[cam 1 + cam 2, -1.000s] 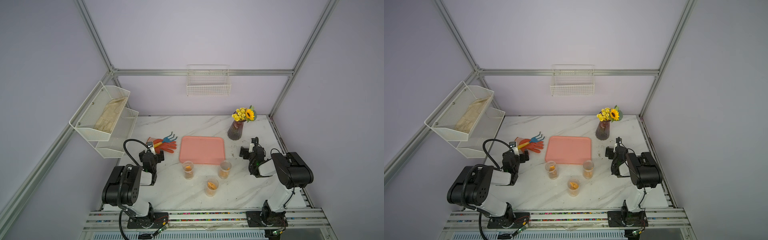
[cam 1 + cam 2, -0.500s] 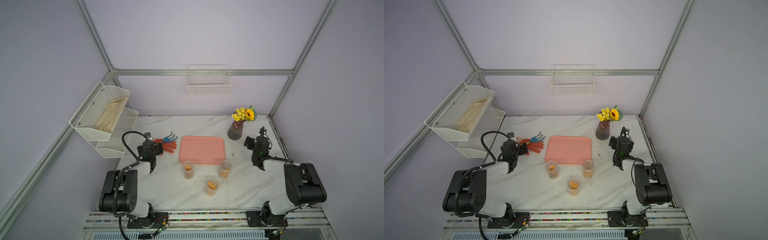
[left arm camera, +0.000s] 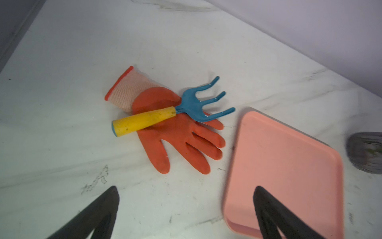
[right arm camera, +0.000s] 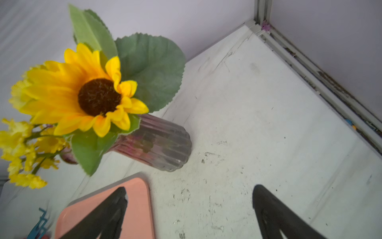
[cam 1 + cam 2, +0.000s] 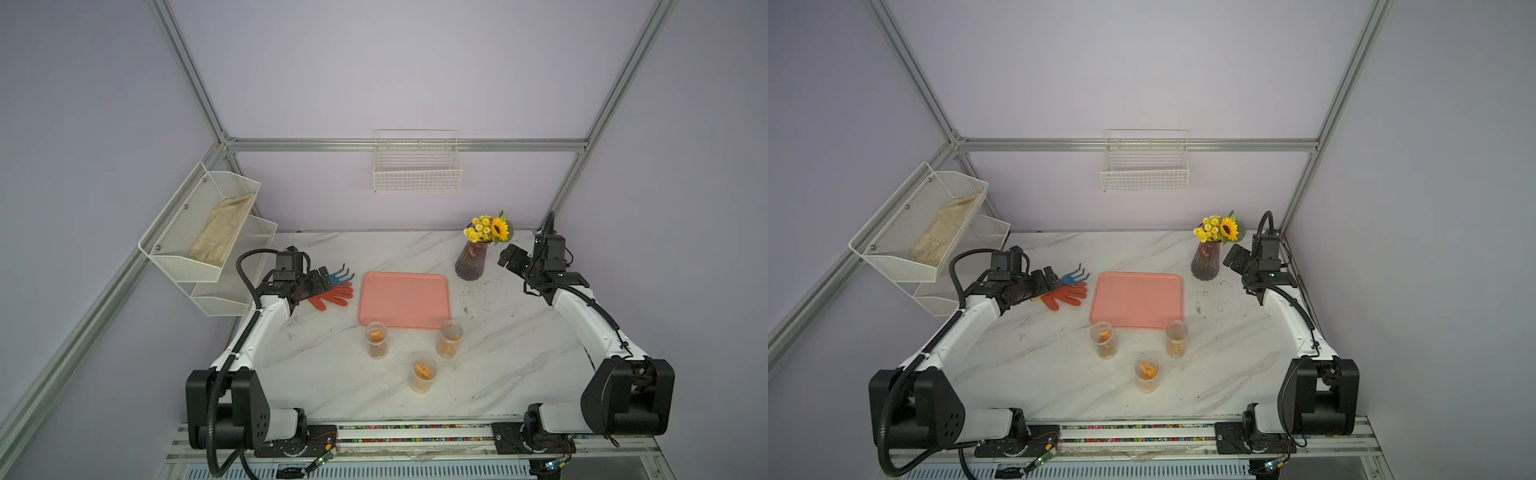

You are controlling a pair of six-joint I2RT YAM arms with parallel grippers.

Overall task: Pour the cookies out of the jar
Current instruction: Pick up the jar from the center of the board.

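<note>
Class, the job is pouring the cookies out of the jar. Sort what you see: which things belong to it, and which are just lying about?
Belongs: three clear jars; cookies inside them; probably the pink tray.

Lying about: orange glove; hand rake on it; vase of flowers; wire basket; wall shelf.

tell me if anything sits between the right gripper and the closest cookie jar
Nothing visible does: only bare table lies between the right gripper and the jar. The flower vase stands beside that path, not in it.
</note>
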